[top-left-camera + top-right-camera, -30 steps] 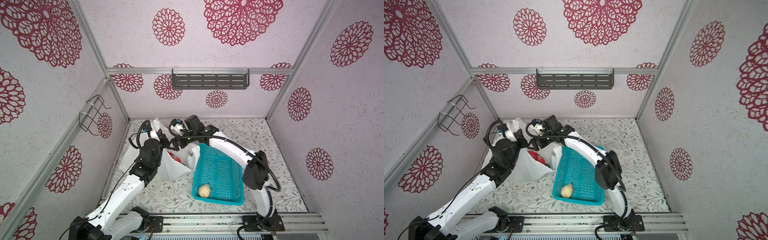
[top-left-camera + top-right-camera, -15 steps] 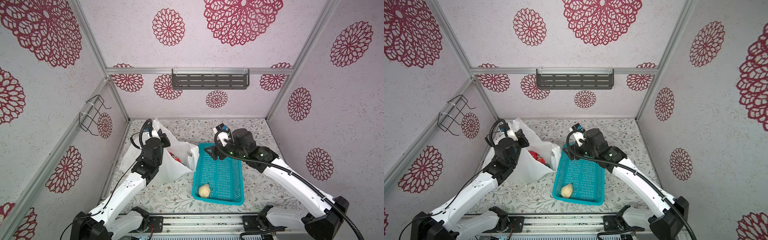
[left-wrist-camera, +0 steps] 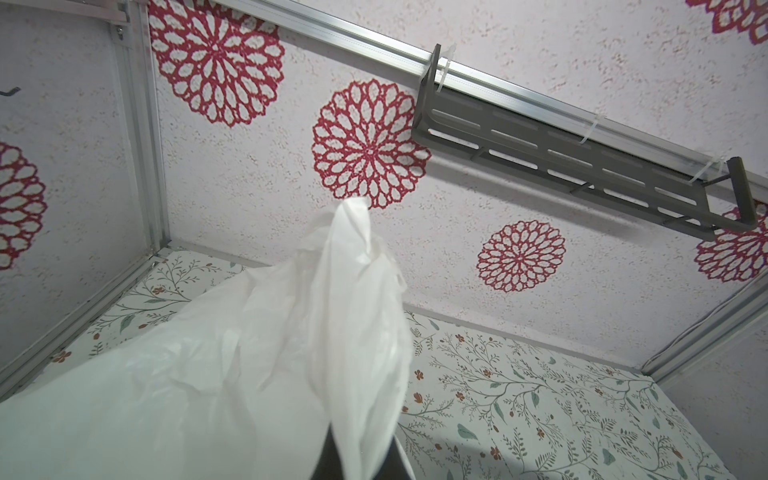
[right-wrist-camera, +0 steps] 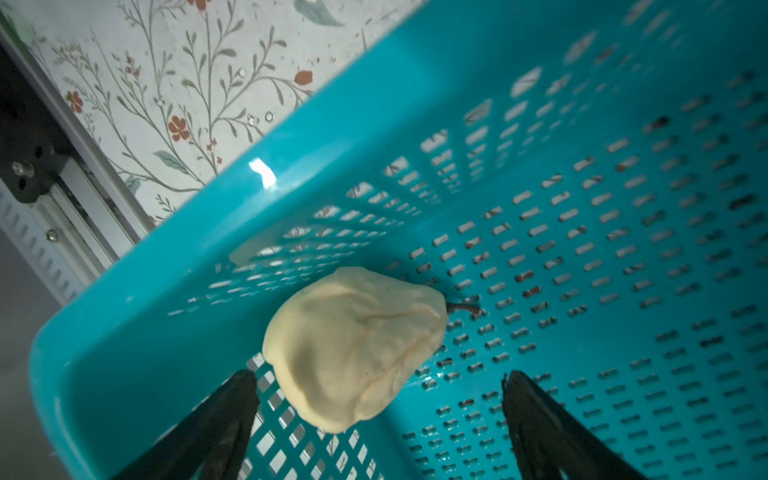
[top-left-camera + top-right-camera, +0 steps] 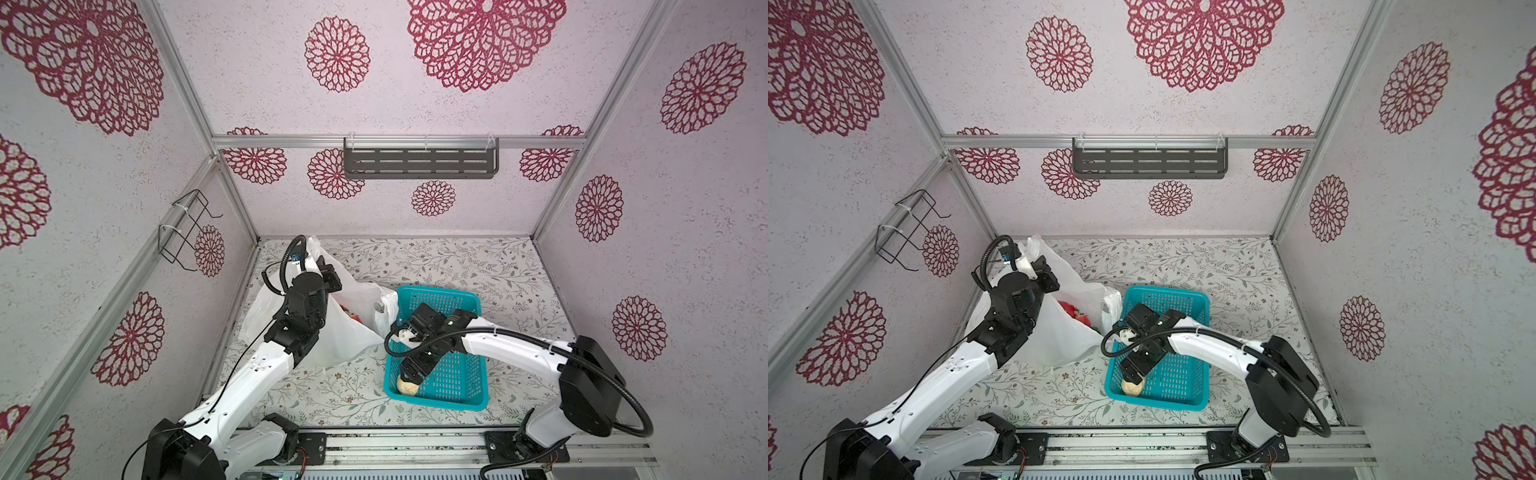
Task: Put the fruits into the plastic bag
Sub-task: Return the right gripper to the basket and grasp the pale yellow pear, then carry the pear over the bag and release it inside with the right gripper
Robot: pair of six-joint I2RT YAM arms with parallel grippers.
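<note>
Right tool (image 4: 378,376) stands open, jaws either side of cream pear (image 4: 353,345) in near-left corner of turquoise basket (image 4: 166,332). Left tool (image 5: 330,276) clamps plastic bag (image 5: 345,332) handle. Risk: finger catches basket wall; pear squirts free.

A mock-domestic robot test booth in a lab: aluminium frame posts (image 5: 232,195) hold panels (image 5: 374,208) papered with red rosettes, a grey slotted shelf (image 5: 419,164) is zip-tied to the back rail (image 5: 291,141), and two white arms (image 5: 249,374) bolt to a track (image 5: 415,446) at the floral surface's (image 5: 436,257) near edge.
</note>
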